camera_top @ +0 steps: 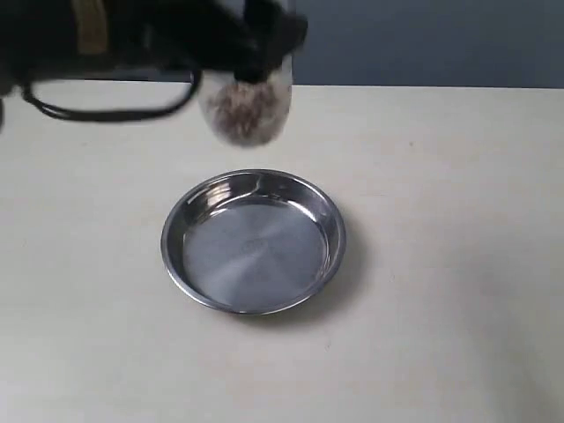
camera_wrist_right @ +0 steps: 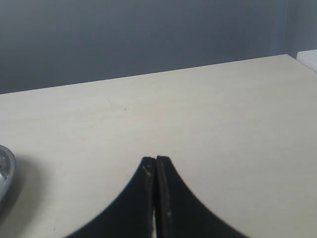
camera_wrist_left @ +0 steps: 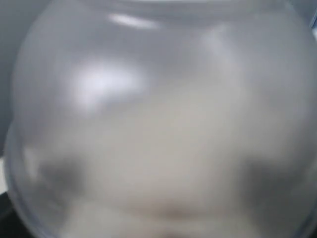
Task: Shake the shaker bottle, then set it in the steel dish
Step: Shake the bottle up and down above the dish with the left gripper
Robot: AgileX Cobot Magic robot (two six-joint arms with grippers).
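Note:
The shaker bottle (camera_top: 245,107) hangs blurred in the air above the table, behind the steel dish (camera_top: 254,241), with brownish grains showing through its frosted wall. My left gripper (camera_top: 264,48) is shut on its upper part, the black arm reaching in from the left. In the left wrist view the bottle (camera_wrist_left: 158,119) fills the whole picture and hides the fingers. The steel dish lies flat and holds nothing. My right gripper (camera_wrist_right: 156,159) is shut on nothing, low over bare table off to the dish's side; the dish rim (camera_wrist_right: 5,173) shows at that view's edge.
A black cable (camera_top: 106,110) loops below the left arm over the far left of the table. A pale tabletop (camera_top: 441,264) stretches to a grey-blue wall behind.

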